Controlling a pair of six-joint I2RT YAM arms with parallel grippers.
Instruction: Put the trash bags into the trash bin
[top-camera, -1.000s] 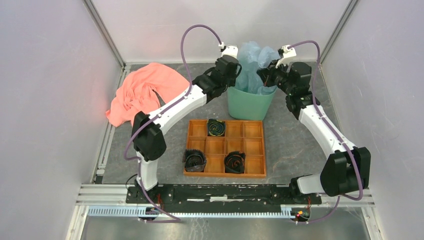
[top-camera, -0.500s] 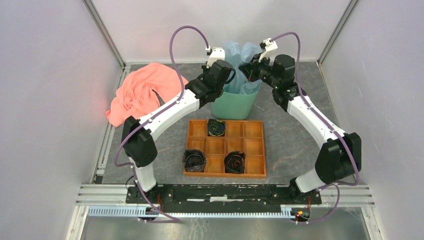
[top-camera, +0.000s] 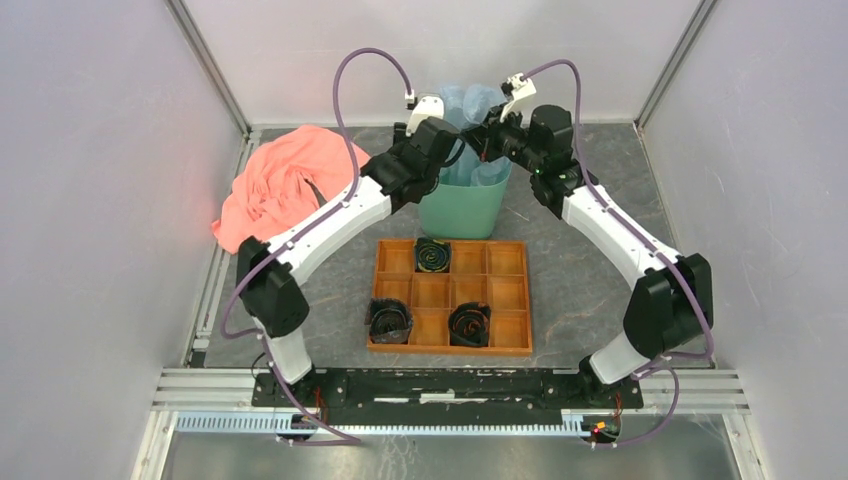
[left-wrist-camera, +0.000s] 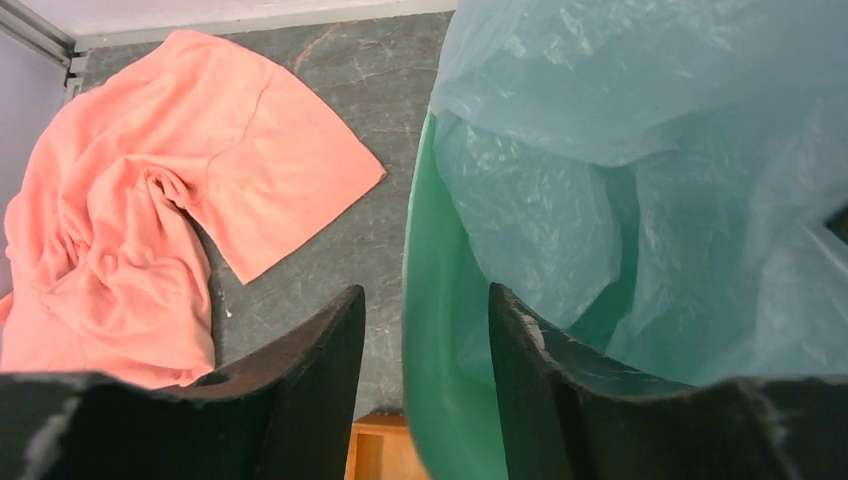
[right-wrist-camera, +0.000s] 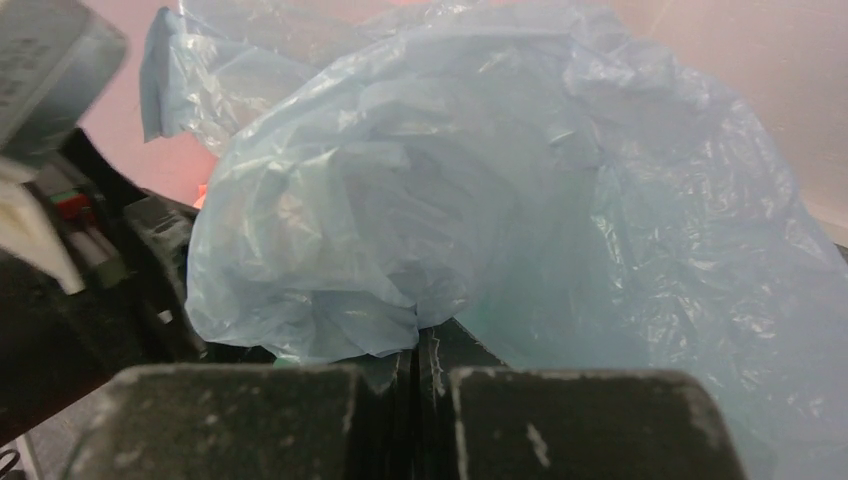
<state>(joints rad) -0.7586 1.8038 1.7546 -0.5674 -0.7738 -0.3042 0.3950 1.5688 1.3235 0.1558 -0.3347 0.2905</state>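
Pinching the crinkly pale-blue plastic bag (right-wrist-camera: 520, 200), my right gripper (right-wrist-camera: 418, 345) should push deeper; my left gripper (left-wrist-camera: 424, 295) gapes astride the mint-green bin (left-wrist-camera: 425, 390).

Trash bin (top-camera: 458, 210): floor and far rim hidden beneath trash bag (top-camera: 470, 100). Bag lettering too faint to read. Bin base cut off in left wrist view. Pink cloth (left-wrist-camera: 150, 200) beside bin: left margin cropped there.

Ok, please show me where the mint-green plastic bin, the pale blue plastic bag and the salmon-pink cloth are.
mint-green plastic bin (top-camera: 468, 212): top view, front wall.
pale blue plastic bag (right-wrist-camera: 520, 200): right wrist view, crumpled middle.
salmon-pink cloth (top-camera: 285, 185): top view, middle folds.
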